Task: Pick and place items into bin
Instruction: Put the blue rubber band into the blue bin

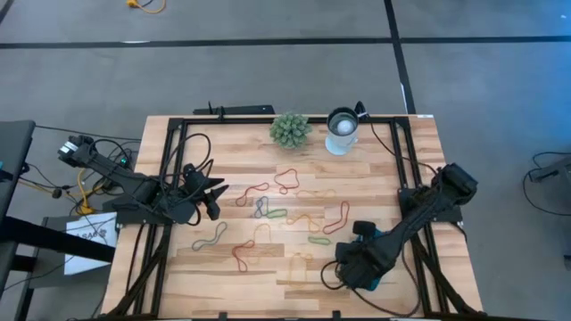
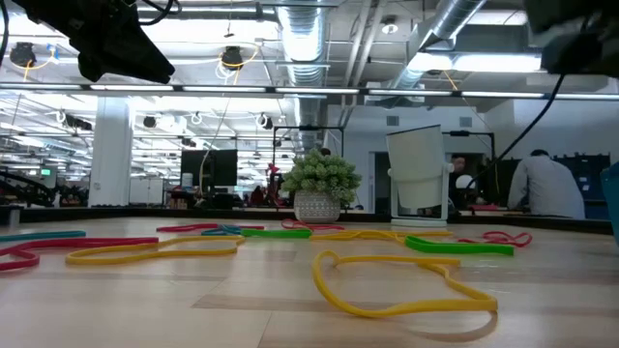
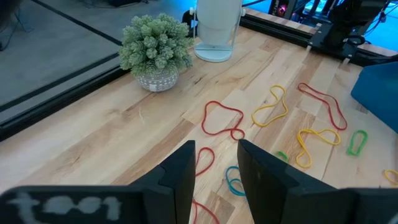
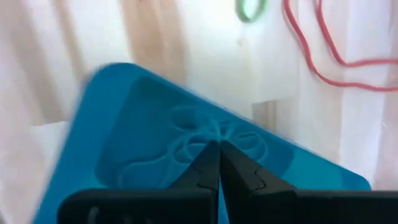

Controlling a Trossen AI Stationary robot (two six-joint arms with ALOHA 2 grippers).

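Observation:
Several rubber-band items lie flat on the wooden table: a red loop (image 1: 287, 178), a long red one (image 1: 337, 217), a green one (image 1: 319, 239), yellow ones (image 1: 303, 220) (image 2: 406, 285). The teal bin (image 4: 124, 124) sits near the table's front right, mostly hidden in the high view under my right gripper (image 1: 361, 260). That gripper (image 4: 219, 149) points down over the bin's inside, shut, with no band showing between its fingers. My left gripper (image 3: 214, 162) hovers open over the table's left side (image 1: 212, 192), clear of the bands.
A spiky green plant ball in a pot (image 1: 290, 129) and a round white cup (image 1: 342, 131) stand at the far edge. Black frame rails (image 1: 169, 178) run along the table's sides. People show in the room beyond the table (image 2: 546, 184).

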